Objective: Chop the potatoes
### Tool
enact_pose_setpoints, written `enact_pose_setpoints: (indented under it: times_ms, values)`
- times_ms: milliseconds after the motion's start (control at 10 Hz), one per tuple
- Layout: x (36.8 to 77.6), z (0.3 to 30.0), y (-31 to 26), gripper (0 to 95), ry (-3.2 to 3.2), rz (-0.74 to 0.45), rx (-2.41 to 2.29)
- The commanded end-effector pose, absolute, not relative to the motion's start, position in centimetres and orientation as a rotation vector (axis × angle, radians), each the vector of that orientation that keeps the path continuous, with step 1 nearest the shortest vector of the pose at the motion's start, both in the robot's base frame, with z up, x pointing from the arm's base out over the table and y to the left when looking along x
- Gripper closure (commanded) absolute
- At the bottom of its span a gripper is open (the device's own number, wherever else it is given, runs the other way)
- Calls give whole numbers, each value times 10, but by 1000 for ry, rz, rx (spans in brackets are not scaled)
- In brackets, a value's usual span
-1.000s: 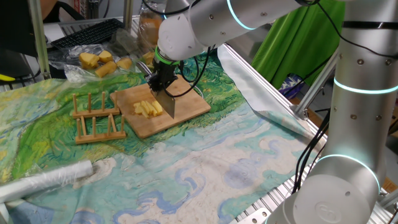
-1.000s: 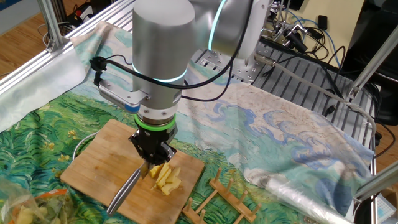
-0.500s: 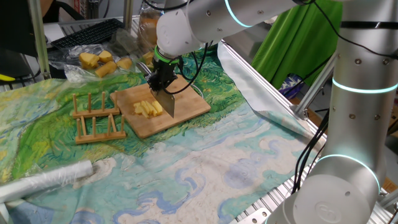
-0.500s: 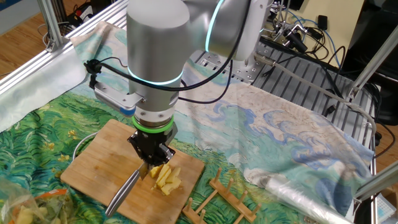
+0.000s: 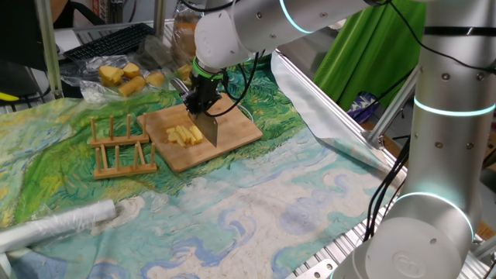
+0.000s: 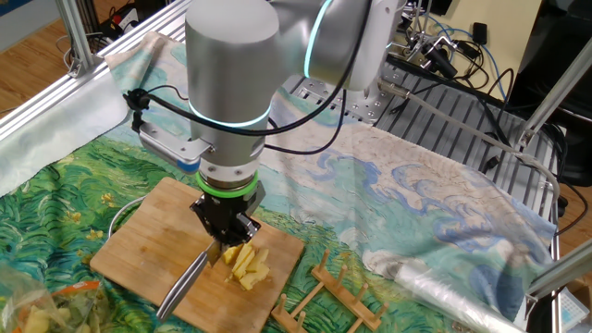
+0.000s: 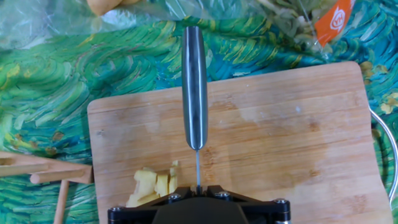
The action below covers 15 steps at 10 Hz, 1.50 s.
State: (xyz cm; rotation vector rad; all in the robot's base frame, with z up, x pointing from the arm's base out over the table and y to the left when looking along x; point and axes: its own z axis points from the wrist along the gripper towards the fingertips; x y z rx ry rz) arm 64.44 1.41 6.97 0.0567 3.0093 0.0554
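Observation:
The potatoes [image 5: 184,136] are a small cluster of pale-yellow slices and sticks on a wooden cutting board [image 5: 236,133]. They also show in the other fixed view [image 6: 246,265] and at the bottom left of the hand view [image 7: 152,186]. My gripper [image 5: 200,99] is shut on a knife [image 5: 208,130] and holds it edge down, just right of the cluster. In the hand view the knife [image 7: 194,87] runs straight away from the gripper [image 7: 198,190] over the board [image 7: 286,137]. In the other fixed view the gripper [image 6: 225,242] stands over the board [image 6: 143,242], with the knife [image 6: 183,287] beside the slices.
A wooden peg rack [image 5: 120,147] stands left of the board and also shows in the other fixed view [image 6: 335,294]. A bag of potato chunks [image 5: 124,77] lies behind it. A roll of plastic film [image 5: 56,225] lies at the front left. A painted cloth [image 5: 256,201] covers the table.
The arm's upper part has shifted slightly to the left. The knife, the gripper and the potato pieces stay where they were.

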Motion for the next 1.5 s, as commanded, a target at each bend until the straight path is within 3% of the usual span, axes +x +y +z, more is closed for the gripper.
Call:
enact_pose_setpoints:
  times_ms: [100, 1500]
  values:
    - [644, 71, 14, 950, 3013, 32, 54]
    - [634, 71, -1, 950, 3006, 47, 108]
